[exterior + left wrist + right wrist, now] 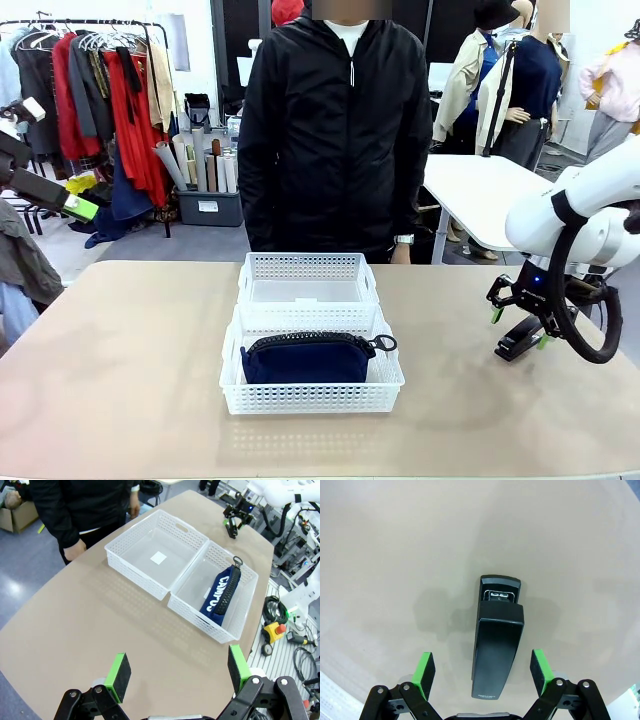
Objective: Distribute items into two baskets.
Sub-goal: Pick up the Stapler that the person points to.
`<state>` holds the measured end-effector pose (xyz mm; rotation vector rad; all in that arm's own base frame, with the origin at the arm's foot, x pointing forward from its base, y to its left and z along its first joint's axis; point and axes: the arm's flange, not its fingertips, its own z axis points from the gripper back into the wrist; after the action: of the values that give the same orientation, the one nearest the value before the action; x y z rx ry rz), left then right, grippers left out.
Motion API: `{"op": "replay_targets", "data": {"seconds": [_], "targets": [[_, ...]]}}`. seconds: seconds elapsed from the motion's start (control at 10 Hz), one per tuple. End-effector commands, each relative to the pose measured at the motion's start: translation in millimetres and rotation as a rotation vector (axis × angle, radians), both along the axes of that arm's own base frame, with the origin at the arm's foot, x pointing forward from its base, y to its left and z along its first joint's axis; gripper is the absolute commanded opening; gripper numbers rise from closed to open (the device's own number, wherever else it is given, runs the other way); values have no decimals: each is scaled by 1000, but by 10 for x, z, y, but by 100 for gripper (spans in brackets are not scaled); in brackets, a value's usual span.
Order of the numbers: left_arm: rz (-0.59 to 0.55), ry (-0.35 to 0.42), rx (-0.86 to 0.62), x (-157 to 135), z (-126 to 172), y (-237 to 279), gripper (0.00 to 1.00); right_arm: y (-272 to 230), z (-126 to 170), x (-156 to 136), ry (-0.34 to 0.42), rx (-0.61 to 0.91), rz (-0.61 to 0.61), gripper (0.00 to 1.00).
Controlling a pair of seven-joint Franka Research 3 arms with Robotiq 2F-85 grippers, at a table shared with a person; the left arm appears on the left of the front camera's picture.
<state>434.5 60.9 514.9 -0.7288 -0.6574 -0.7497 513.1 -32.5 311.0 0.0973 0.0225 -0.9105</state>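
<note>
pouch (pixel 308 362) in near basket (pixel 312 402), far basket (pixel 308 266) touching behind it, stapler (pixel 496 645) flat on surface (pixel 395 555) right of baskets, right fingers (pixel 425 670) wide, straddling stapler, left fingers (pixel 119 672) wide, high over surface's left side

Lit brightly and evenly from overhead; throws soft, faint shadows beside the stapler (pixel 497 647) and before the near basket (pixel 312 398); bends lines toward wrist-view edges; reads sharp throughout

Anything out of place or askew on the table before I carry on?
Nothing stands out. The pouch sits in the near basket, the far basket sits square against it, and the stapler lies on the table, lined up between the open right gripper's fingers.
</note>
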Motion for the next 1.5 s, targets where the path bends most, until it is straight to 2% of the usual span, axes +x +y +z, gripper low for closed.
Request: {"op": "replay_targets", "data": {"seconds": [0.0, 0.1, 0.7, 1.0, 1.4], "targets": [[-3, -4, -9, -15, 5, 1, 100, 0, 0, 0, 0, 0, 0, 100], [-3, -4, -9, -15, 5, 1, 100, 27, -12, 4, -2, -22, -8, 98], [-3, -4, -9, -15, 5, 1, 100, 89, -166, 36, 49, -54, 4, 42], [-3, -4, -9, -15, 5, 1, 100, 65, -108, 12, 30, -48, 13, 0], [-3, -4, -9, -15, 5, 1, 100, 61, -145, -6, 36, -18, 31, 0]]}}
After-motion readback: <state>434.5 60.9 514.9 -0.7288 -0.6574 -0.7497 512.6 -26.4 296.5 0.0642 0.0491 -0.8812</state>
